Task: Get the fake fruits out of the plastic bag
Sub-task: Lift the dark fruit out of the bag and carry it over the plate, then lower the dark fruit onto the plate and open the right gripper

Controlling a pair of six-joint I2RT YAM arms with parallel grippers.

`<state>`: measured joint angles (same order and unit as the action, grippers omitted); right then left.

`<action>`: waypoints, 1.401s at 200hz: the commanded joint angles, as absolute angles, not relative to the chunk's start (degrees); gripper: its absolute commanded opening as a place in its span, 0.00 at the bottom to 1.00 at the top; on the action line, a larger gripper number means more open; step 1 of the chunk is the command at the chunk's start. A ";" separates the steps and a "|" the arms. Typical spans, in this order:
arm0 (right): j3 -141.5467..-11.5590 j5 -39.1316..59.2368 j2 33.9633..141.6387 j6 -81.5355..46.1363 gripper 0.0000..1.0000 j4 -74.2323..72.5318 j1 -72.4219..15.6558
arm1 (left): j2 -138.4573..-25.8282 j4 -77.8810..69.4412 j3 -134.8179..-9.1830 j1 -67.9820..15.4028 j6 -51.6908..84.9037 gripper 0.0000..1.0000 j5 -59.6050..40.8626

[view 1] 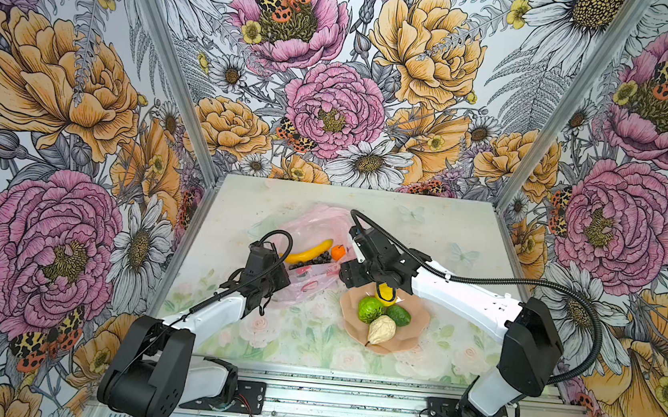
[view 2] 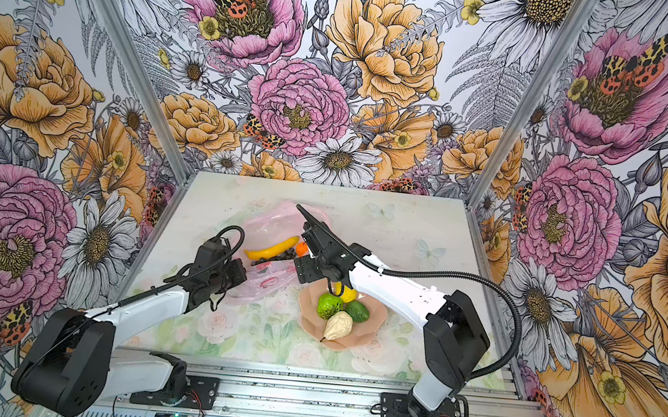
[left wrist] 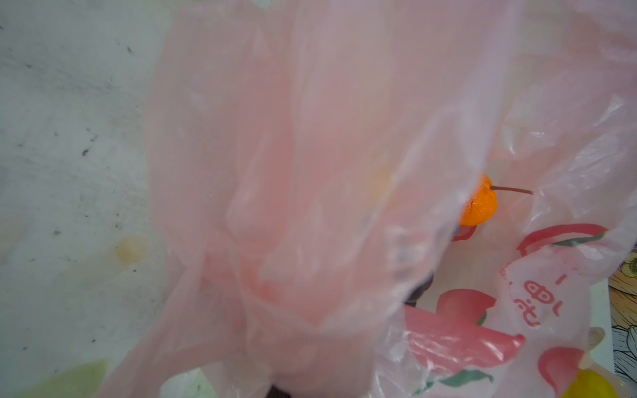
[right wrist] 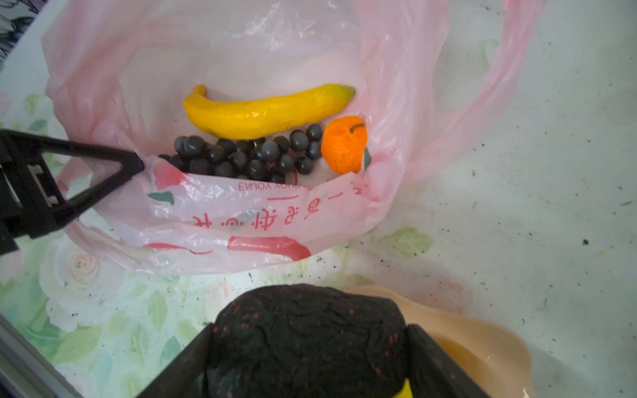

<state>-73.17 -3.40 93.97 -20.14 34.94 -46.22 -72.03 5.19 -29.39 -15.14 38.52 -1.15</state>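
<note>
Thin translucent pale pink plastic bag [view 1: 314,220] with red print lies crumpled at table centre, slightly left and far, mouth open toward the near side. Inside it are a yellow plastic banana [right wrist: 265,113], just nearer a dark grape bunch [right wrist: 248,155] touching it, and a small orange tangerine [right wrist: 344,144] with a thin stem at the right end of both. The left gripper [right wrist: 136,167] is clamped tight on the bag's near-left rim, and pink film fills most of the left wrist view. The right gripper [right wrist: 306,365] has its jaws wide around a blackish, bumpy avocado-like piece [right wrist: 306,337], which is gripped between them. It hangs over the far-left rim of a peach-pink wavy-edged plate [view 1: 413,321], just right of the bag. On the plate are a lime-green round fruit [view 1: 372,310], a small dark green piece [view 1: 398,315] beside it on the right, a cream pear [view 1: 381,330] nearer and tilted stem-down toward the near edge, and a yellow lemon [view 1: 386,295] at the far side, partly under the right arm. The tabletop [view 1: 446,237] is pale with a faded print of roses, leaves and butterflies, and carries dark specks and scuffs. Bold floral wallpaper [view 1: 334,105] in pink, orange and white with moths covers three walls, which meet at aluminium corner posts [view 1: 170,64]. A grooved aluminium rail [view 1: 347,403] along the near edge carries both arm bases.
</note>
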 commanded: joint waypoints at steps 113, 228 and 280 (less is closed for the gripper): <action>-69.25 -3.26 94.38 -13.23 0.67 34.65 -46.85 | -70.69 4.77 -30.28 -14.76 37.61 0.00 -1.94; -67.35 -3.07 97.39 -11.16 0.70 34.72 -46.93 | -70.47 5.32 -30.55 -14.86 37.48 0.00 -1.68; -66.62 -3.60 96.83 -10.66 0.77 34.77 -46.92 | -70.72 5.31 -30.58 -14.90 37.30 0.00 -1.67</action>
<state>-67.11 -2.81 96.53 -11.81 35.29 -46.59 -71.22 5.34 -29.39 -15.14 38.44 -1.15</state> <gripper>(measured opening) 0.811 0.050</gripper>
